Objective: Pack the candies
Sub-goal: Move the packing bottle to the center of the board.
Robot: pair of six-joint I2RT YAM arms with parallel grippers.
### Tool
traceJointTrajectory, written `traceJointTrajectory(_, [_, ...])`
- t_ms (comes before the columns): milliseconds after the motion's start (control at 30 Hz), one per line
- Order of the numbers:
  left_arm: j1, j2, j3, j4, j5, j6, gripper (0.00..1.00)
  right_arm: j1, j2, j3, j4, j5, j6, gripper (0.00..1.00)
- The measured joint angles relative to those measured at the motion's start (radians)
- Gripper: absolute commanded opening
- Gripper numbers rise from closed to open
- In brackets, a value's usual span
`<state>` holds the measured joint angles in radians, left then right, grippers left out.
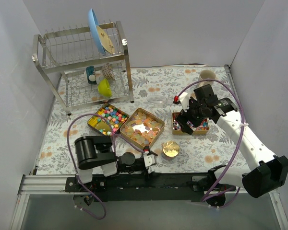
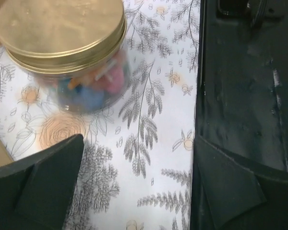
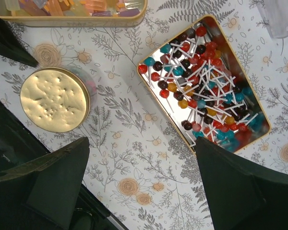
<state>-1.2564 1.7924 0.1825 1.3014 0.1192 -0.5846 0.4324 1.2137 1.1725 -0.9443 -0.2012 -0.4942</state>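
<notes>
The candies lie in three open gold tins. Pastel star-like lumps (image 1: 109,118) fill the left tin and orange-yellow pieces (image 1: 142,127) the middle one. Small red, blue and dark lollipops on white sticks (image 3: 206,79) fill the right tin (image 1: 200,130). A round jar with a gold lid (image 1: 171,149) holds some coloured candies (image 2: 93,88). My right gripper (image 1: 189,120) hovers open over the lollipop tin's near-left corner, with only tablecloth between its fingers (image 3: 53,184). My left gripper (image 1: 153,160) is moving, open, near the table's front edge, just short of the jar (image 2: 62,33).
A steel dish rack (image 1: 81,57) stands at the back left with a blue plate (image 1: 96,29) and a green bowl (image 1: 104,87). A clear plastic lid (image 1: 158,99) and a beige cup (image 1: 207,75) sit behind the tins. Grey walls close in the sides.
</notes>
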Motion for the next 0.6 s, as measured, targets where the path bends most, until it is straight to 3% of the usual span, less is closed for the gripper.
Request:
traceJointTrajectory(133, [-0.009, 0.169, 0.086, 0.123, 0.013, 0.051, 0.98, -0.001, 0.006, 0.004, -0.012, -0.041, -0.011, 0.97])
traceJointTrajectory(600, [0.025, 0.224, 0.15, 0.129, 0.119, 0.067, 0.98, -0.001, 0.069, 0.004, -0.082, -0.152, -0.104, 0.94])
